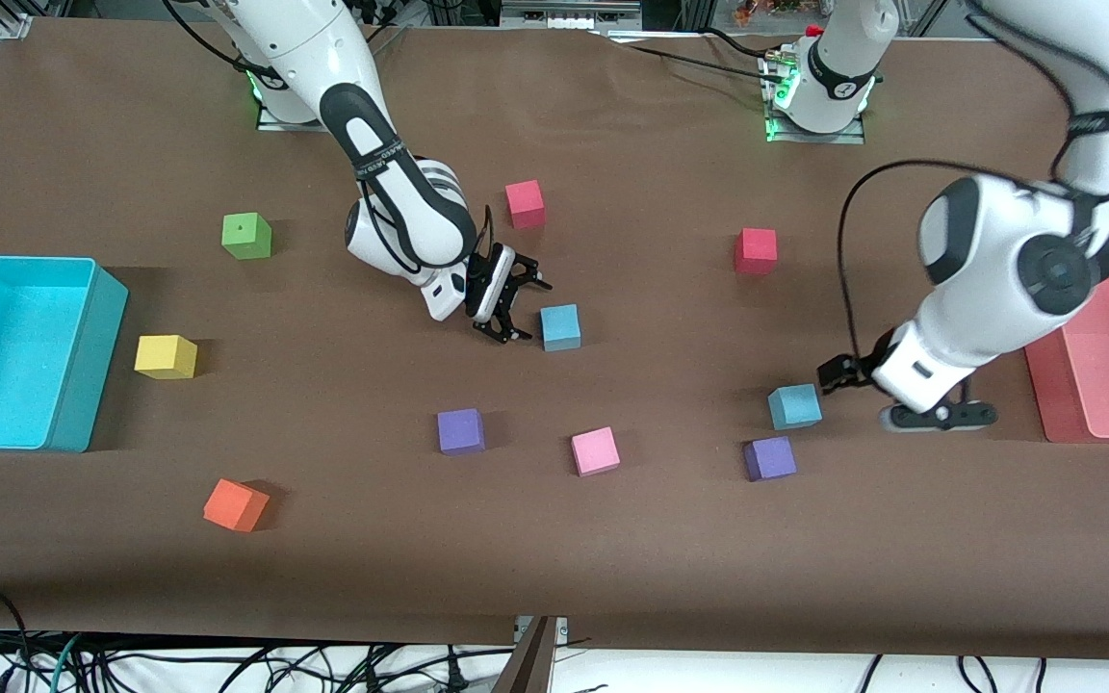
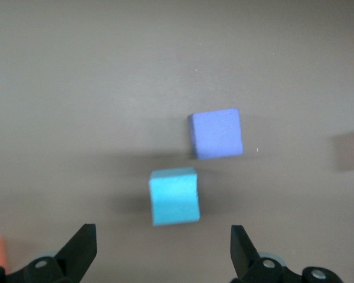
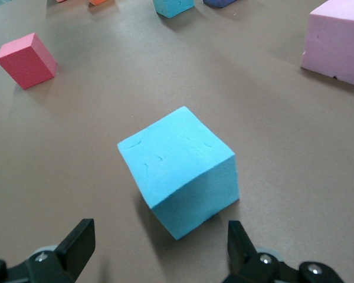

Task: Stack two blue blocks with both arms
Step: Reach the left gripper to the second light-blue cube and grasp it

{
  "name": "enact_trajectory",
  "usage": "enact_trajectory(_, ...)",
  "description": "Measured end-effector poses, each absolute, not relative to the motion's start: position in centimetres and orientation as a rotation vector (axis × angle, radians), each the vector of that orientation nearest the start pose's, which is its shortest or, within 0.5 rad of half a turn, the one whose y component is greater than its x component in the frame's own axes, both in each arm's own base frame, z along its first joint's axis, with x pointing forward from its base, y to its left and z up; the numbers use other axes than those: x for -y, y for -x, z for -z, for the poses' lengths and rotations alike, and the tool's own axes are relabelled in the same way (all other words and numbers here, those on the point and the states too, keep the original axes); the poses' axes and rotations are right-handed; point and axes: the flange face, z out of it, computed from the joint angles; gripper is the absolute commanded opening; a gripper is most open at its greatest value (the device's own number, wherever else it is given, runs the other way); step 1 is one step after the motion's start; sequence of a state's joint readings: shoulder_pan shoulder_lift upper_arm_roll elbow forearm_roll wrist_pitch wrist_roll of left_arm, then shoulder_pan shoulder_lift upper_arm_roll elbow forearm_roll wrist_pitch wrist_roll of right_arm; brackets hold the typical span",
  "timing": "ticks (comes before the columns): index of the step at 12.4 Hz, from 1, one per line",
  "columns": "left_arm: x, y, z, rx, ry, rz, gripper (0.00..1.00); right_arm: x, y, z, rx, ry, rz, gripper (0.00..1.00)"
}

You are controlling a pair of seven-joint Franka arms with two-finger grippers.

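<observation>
Reaching over the table (image 1: 612,577), both grippers stand wide open and hold nothing. The right gripper (image 1: 506,306) sits just beside one blue block (image 1: 561,326), which lies near the middle of the table. The left gripper (image 1: 887,395) is higher up, near the other blue block (image 1: 795,405), which lies nearer to the front camera, toward the left arm's end.

I think the main risk is a bad approach. In the right wrist view the blue block (image 3: 180,168) is turned at an angle to the open fingers (image 3: 76,244) — if they close so, they may catch the corners, and the soft cube could twist or slip out. For the left arm the danger is the purple block (image 1: 770,458), which lies just beside its target; in the left wrist view the blue block (image 2: 174,196) and the purple block (image 2: 216,133) are almost corner to corner, so a finger (image 2: 79,247) may push the wrong cube — or push the blue one away. Later, a tilted grip would give a crooked stack.

Some things are hard to see. In the front view the left arm's wrist covers most of its gripper. The left wrist view is a little blurred, so whether the two cubes touch I cannot tell. At the edges of that view a pink piece and an orange piece are cut off.
</observation>
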State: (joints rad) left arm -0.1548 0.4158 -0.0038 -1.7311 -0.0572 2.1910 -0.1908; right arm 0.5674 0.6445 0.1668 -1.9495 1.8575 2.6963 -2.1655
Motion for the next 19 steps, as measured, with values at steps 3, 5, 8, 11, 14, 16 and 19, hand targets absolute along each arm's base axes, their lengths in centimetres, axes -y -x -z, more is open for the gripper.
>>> enact_trajectory(3,12.3,-65.8,-28.4,0.088,3.191,0.03,1.0,-37.2,-45.8,-13.2,1.26,2.034,0.732,0.99)
enact_trajectory(5,12.3,-65.6,-25.7,0.093,3.187,0.021,1.0,-37.6,-45.6,-13.0,1.267,1.997,0.734,0.99)
enact_trajectory(8,11.9,-64.3,-23.0,0.099,3.182,0.005,1.0,-37.7,-45.5,-12.8,1.277,1.984,0.736,0.99)
enact_trajectory(11,11.8,-63.4,-21.3,0.105,3.176,-0.035,1.0,-37.4,-45.7,-12.7,1.28,1.987,0.74,0.99)
enact_trajectory(14,11.7,-63.1,-20.4,0.118,3.177,-0.047,0.61,-37.3,-45.8,-12.7,1.282,1.988,0.743,0.99)
enact_trajectory(16,11.7,-63.1,-20.0,0.12,3.177,-0.049,0.24,-37.3,-45.8,-12.7,1.289,1.983,0.747,0.99)
enact_trajectory(19,11.6,-63.2,-20.3,0.121,3.178,-0.041,0.0,-37.3,-45.8,-12.7,1.297,1.979,0.754,0.99)
